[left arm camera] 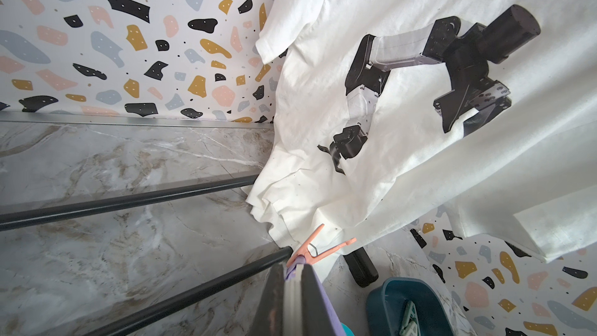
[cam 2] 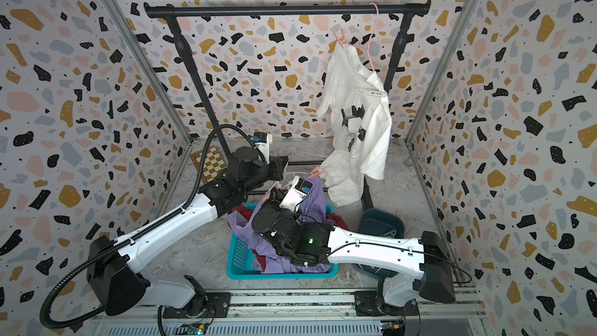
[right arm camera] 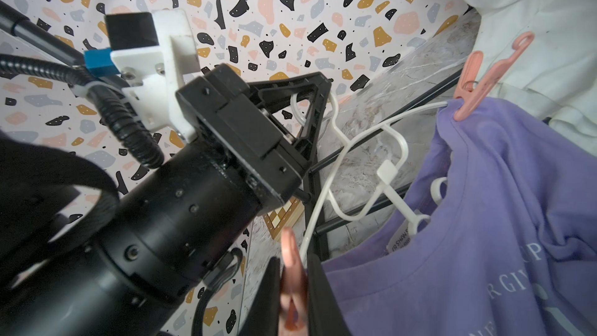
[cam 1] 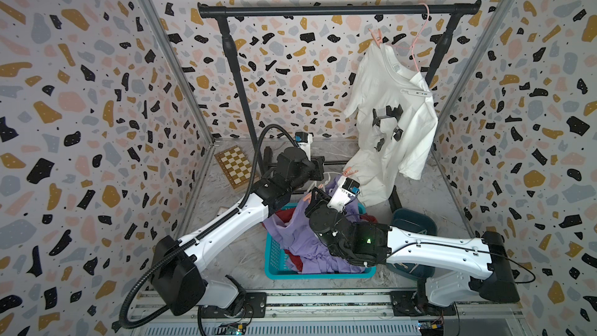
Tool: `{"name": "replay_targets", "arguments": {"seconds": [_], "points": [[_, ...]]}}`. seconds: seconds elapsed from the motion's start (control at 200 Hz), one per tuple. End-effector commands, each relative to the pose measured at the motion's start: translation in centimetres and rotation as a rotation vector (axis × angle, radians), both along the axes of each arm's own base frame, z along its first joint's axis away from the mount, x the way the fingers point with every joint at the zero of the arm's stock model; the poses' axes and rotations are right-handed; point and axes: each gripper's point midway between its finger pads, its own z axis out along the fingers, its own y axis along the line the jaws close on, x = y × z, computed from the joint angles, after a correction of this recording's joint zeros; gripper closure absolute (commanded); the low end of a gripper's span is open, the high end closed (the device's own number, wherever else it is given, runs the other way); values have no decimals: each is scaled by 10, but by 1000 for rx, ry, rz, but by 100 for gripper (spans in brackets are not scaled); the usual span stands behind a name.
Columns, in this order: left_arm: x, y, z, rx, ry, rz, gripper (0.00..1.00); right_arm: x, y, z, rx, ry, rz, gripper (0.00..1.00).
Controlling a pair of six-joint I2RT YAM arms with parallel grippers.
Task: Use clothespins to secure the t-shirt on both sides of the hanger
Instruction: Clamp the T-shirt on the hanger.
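At 6 o'clock in both top views, blue basket (cam 1: 274, 255) heaped with purple tee (cam 1: 303, 244), far end of tee lifted out on white hanger (right arm camera: 355, 138). In from 8 o'clock, left gripper (right arm camera: 318, 90), fingers closed tight on hanger near its hook. At 12 o'clock of basket, pink pin (right arm camera: 475, 88) clipped over far shoulder of purple tee and end of hanger, just beside hem of white tee (cam 1: 387, 108). In from 4 o'clock, right gripper (right arm camera: 292, 261), jaws nearly together, pinching second pin (right arm camera: 292, 289) lengthwise between its pads, close beside near arm of hanger; touching or apart, cannot tell. At 1 o'clock, white tee hanging below black rail (cam 1: 323, 10), drooping to the floor, third pin (cam 1: 375, 36) clipped at its top corner. At 4 o'clock, just beside basket and partly under right arm, dark bin (cam 1: 415, 221) with mint pins (left arm camera: 408, 318) inside. At 10 o'clock, by rail's foot, chessboard (cam 1: 234, 166) flat on marble floor (cam 1: 245, 253).
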Motion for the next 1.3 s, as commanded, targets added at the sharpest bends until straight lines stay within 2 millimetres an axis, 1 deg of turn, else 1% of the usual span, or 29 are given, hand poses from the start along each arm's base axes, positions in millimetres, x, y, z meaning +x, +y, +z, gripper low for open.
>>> {"name": "replay_targets", "arguments": {"seconds": [0.0, 0.24, 0.345, 0.426, 0.551, 0.606, 0.666, 0.821, 0.866, 0.936, 1.046, 1.247, 1.297], "points": [[8, 0, 32, -42, -113, 42, 100, -2, -1, 8, 12, -2, -40, 100], [8, 0, 33, -51, -123, 66, 100, -1, 4, 12, 14, -6, -62, 100], [9, 2, 32, -45, -129, 79, 100, -3, 9, 7, 10, 7, -48, 100], [10, 1, 31, -36, -126, 79, 100, -4, 13, -1, -2, 23, -48, 100], [12, 2, 29, -30, -125, 90, 100, -5, 17, -1, -22, 25, -48, 100], [12, 2, 28, -25, -125, 91, 100, -5, 18, 0, -30, 26, -49, 92], [12, 3, 29, -24, -126, 93, 100, -6, 17, -1, -28, 27, -49, 89], [13, 2, 30, -19, -126, 93, 100, -6, 15, 1, -27, 20, -58, 86], [14, 2, 30, -20, -127, 94, 100, -7, 15, 1, -25, 21, -58, 84], [14, 2, 30, -14, -127, 94, 100, -7, 16, 1, -28, 19, -52, 78], [14, 2, 30, -12, -128, 93, 100, -8, 16, 0, -27, 19, -49, 77], [13, 4, 30, -1, -136, 97, 100, -9, 13, 4, -24, 16, -44, 71], [14, 4, 30, 2, -138, 99, 100, -9, 12, 4, -19, 16, -43, 67]]}}
